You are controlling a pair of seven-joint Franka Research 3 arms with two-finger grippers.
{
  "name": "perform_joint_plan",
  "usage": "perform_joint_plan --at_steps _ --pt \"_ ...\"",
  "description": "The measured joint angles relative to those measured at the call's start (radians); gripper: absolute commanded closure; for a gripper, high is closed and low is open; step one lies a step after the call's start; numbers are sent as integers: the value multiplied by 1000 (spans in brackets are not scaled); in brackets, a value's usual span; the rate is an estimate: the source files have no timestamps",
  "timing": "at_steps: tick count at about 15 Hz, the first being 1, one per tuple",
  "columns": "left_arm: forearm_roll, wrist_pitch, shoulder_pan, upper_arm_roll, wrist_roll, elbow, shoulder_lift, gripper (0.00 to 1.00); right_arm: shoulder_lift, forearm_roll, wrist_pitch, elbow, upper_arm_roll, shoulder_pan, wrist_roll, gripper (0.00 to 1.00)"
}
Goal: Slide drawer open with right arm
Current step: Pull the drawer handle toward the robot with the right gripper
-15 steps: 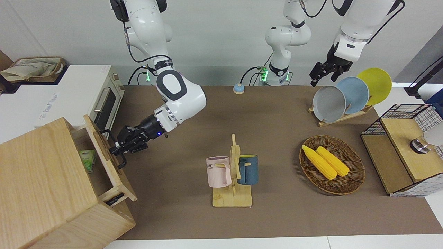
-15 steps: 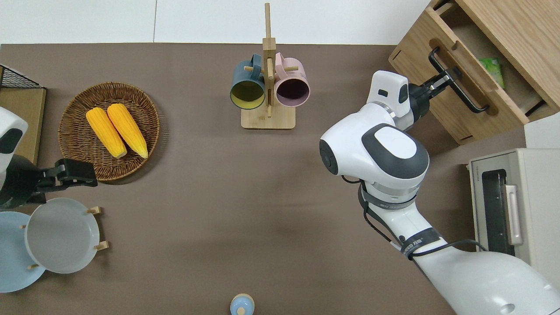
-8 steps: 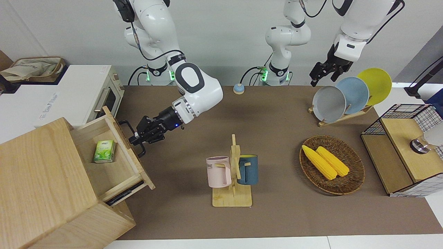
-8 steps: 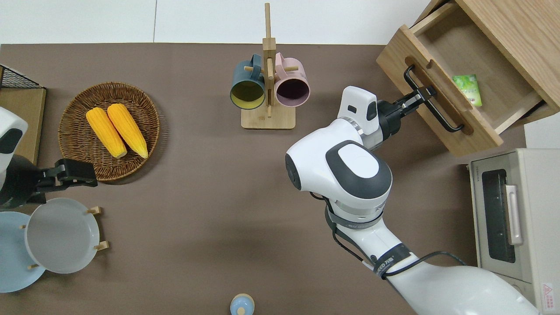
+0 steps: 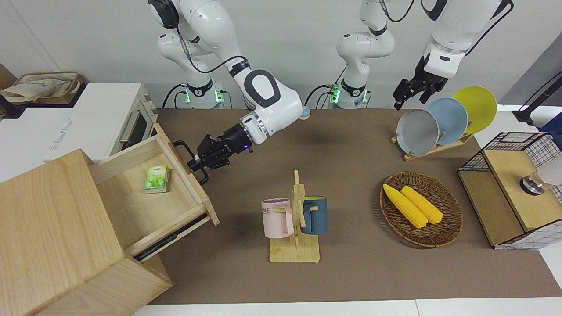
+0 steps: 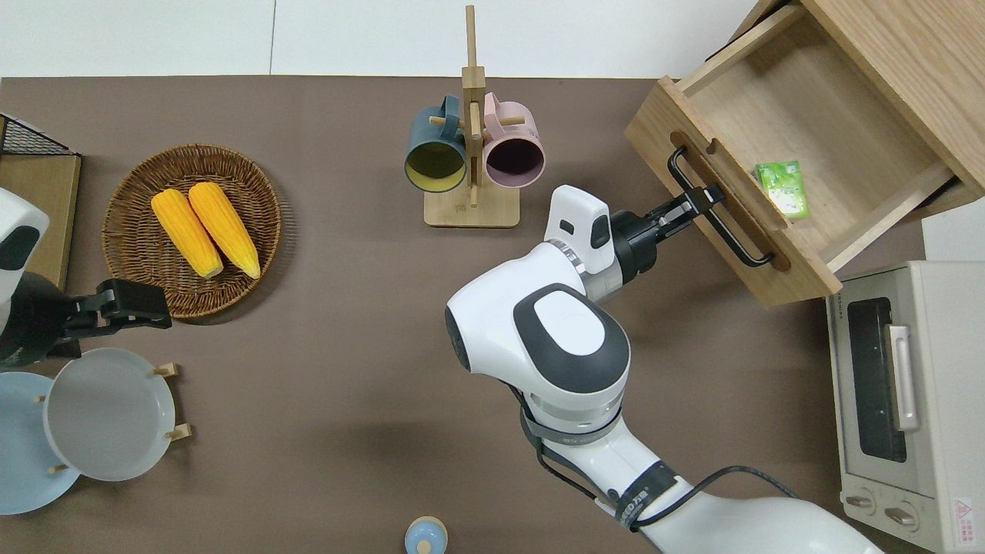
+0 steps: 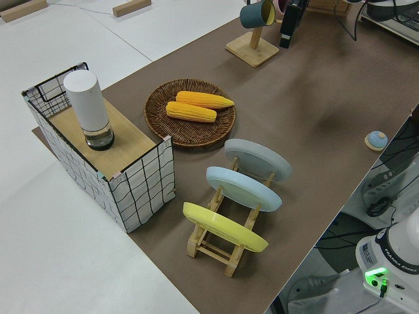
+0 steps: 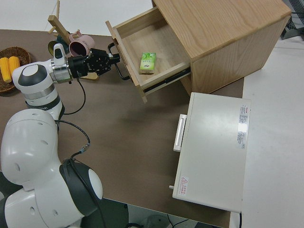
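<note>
The light-wood drawer [image 5: 140, 206] of the pale cabinet [image 5: 52, 228] stands pulled far out toward the middle of the table. My right gripper [image 5: 195, 163] is shut on its black bar handle [image 5: 186, 151], near the handle's middle. The overhead view shows the gripper [image 6: 704, 201] on the handle [image 6: 746, 246] and the drawer's inside [image 6: 831, 131]. The right side view shows the same grip [image 8: 111, 59]. A small green packet [image 5: 156, 179] lies in the drawer. My left arm is parked.
A white toaster oven [image 5: 114, 123] stands beside the cabinet, nearer to the robots. A wooden mug rack [image 5: 295, 219] with a pink and a blue mug stands mid-table. A corn basket [image 5: 421, 208], a plate rack [image 5: 439, 123] and a wire-grid box [image 5: 513, 188] are toward the left arm's end.
My right gripper has pulled the handle toward the middle of the table. The drawer has slid from partly open to far out.
</note>
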Motion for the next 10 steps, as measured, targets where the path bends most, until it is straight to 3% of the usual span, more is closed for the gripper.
perform_joint_plan --at_steps 7,10 --pt "0 0 0 0 0 0 0 7 0 33 -78 0 54 30 9 965" --pt "0 0 0 0 0 0 0 7 0 38 -94 0 71 35 11 723"
